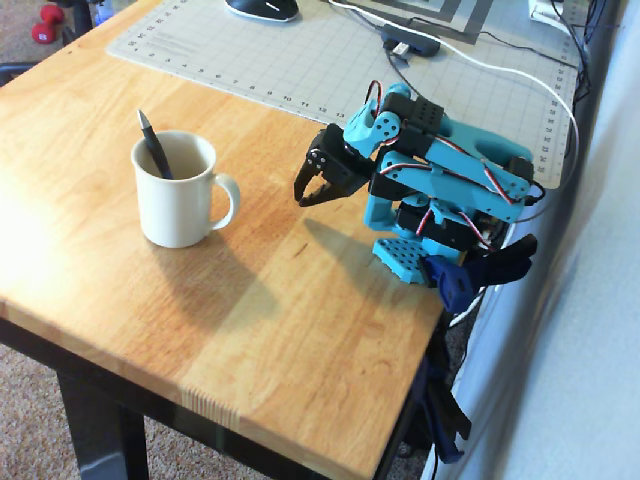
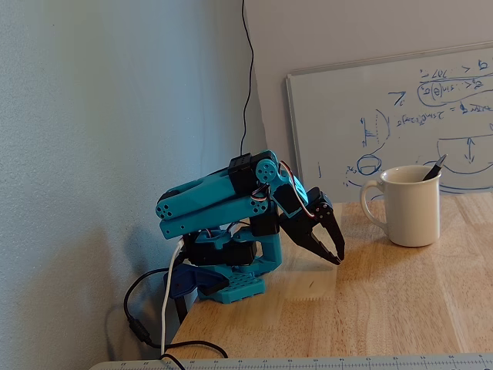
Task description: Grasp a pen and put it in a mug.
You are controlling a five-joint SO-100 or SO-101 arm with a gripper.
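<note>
Pen point(image 1: 155, 148) leaning inside mug point(image 1: 178, 205) | arm folded low | claw point(image 1: 308, 196) empty, nearly closed, tips down

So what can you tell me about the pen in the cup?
The pen is thin and dark, almost black, with a lighter, silvery tip at the top. It stands tilted inside the cream mug, leaning against the rim on the side away from the handle. Only its upper part shows; the rest is hidden inside. Nothing else touches it. In the fixed view just its tip pokes out.
</note>
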